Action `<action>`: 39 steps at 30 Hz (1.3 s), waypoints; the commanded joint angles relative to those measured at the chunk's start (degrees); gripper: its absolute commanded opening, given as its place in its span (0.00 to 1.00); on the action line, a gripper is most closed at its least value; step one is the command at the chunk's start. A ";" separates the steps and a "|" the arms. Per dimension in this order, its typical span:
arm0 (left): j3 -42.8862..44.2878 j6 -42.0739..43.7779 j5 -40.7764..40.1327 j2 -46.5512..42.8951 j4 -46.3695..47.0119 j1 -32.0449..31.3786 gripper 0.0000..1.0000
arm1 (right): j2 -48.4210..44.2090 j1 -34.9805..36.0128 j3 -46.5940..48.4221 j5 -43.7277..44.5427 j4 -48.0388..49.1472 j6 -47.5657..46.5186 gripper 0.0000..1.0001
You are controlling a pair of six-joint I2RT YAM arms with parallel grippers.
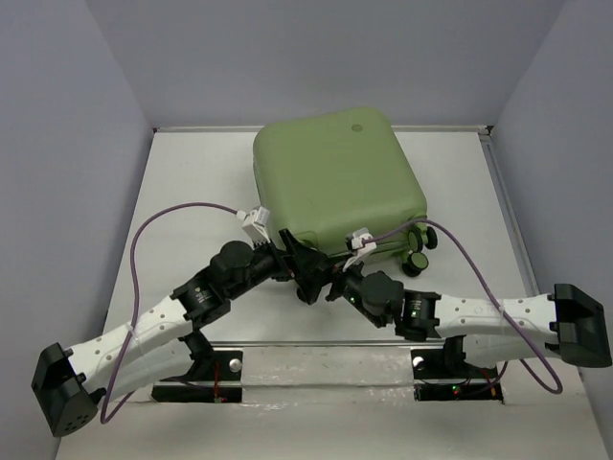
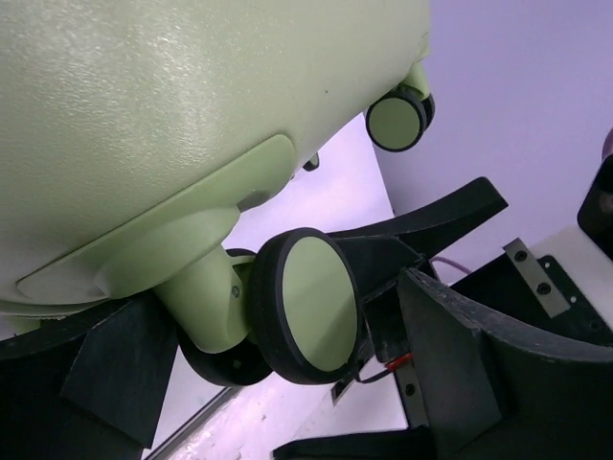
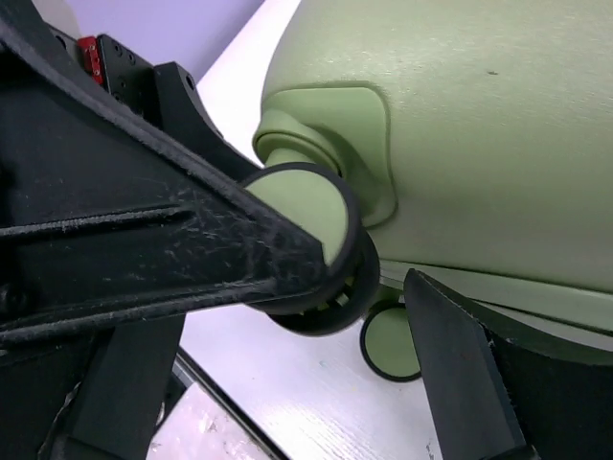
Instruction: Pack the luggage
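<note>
Standing by the white table [image 1: 182, 182], I see the large pale green hard-shell suitcase [image 1: 335, 177] lying flat and shut at its far middle, wheels toward the arms. The left gripper [image 1: 305, 271] and right gripper [image 1: 337, 285] crowd one near corner, jaws spread wide, gripping nothing. A black-rimmed green caster wheel [image 2: 316, 307] sits between the left fingers. I'd draw both straight back, slowly, so nothing snags that wheel.

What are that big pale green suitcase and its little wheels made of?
The pale green rounded suitcase looks like moulded hard plastic: its shell is finely pebbled with a soft sheen in the wrist views. The caster wheel has a smooth matte green disc, probably plastic, ringed by a black tyre that may be rubber.
</note>
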 commanded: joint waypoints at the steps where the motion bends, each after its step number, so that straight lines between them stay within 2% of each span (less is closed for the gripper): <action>1: 1.38 -1.37 -0.39 -3.68 15.54 -0.46 0.99 | 4.70 -2.65 6.83 -1.72 1.67 -6.48 0.99; 3: 0.94 -1.55 -0.92 -4.21 15.27 -0.37 0.99 | 6.20 -3.36 7.98 -2.43 2.47 -7.54 0.96; 7: 0.68 -1.38 -1.28 -5.53 14.13 -0.37 0.99 | 9.54 -4.68 9.39 -3.05 5.90 -8.78 0.85; 11: 0.59 -1.29 -1.28 -5.88 13.43 -0.37 0.99 | 12.44 -5.73 9.57 -1.12 8.80 -9.57 0.84; 15: 0.50 -1.64 -1.28 -5.53 13.08 -0.37 0.99 | 13.59 -6.88 8.34 -2.44 15.04 -9.57 0.78; 16: 0.59 -1.47 -1.19 -5.62 12.81 -0.37 0.99 | 14.11 -6.88 8.17 -1.83 16.53 -9.31 0.67; 19: 0.94 -1.03 -1.28 -6.67 10.36 -0.46 0.99 | 14.12 -6.88 7.20 -1.21 19.17 -9.13 0.50; 21: 1.03 -0.50 -3.64 -7.72 7.63 -0.37 0.99 | 13.77 -6.88 6.41 -0.06 19.79 -8.60 0.33; 23: 0.94 0.12 -5.49 -9.91 5.44 -0.37 0.99 | 13.07 -6.88 5.45 0.55 20.49 -8.34 0.23; 24: 0.94 0.99 -7.41 -10.79 2.47 -0.37 0.98 | 12.89 -6.88 5.18 0.82 20.50 -8.42 0.14; 25: 1.03 1.61 -8.82 -12.80 0.61 -0.37 0.98 | 12.19 -6.88 4.83 0.99 20.06 -8.51 0.13; 26: 1.03 2.05 -10.49 -14.04 -4.11 -0.46 0.96 | 11.75 -6.88 4.65 0.99 19.62 -8.43 0.12; 29: -0.72 3.19 -17.78 -19.66 -10.11 -0.37 0.91 | 9.82 -6.88 4.21 0.82 17.86 -8.51 0.07; 31: -4.05 3.46 -19.99 -23.43 -14.52 -0.37 0.74 | 9.03 -6.88 4.03 0.47 16.38 -8.78 0.07; 32: -5.55 3.63 -19.47 -24.42 -14.35 -0.37 0.64 | 8.50 -6.88 4.21 0.38 15.93 -8.78 0.07; 33: -8.87 3.55 -17.73 -25.64 -13.48 -0.37 0.59 | 8.23 -6.88 4.12 0.29 15.23 -8.95 0.07; 37: -15.56 2.05 -14.03 -24.26 -6.54 -0.46 0.42 | 7.53 -6.88 4.12 0.20 14.61 -9.30 0.07; 39: -16.81 2.31 -14.19 -22.33 -3.03 -0.46 0.37 | 7.27 -6.88 4.30 -0.32 13.91 -9.39 0.07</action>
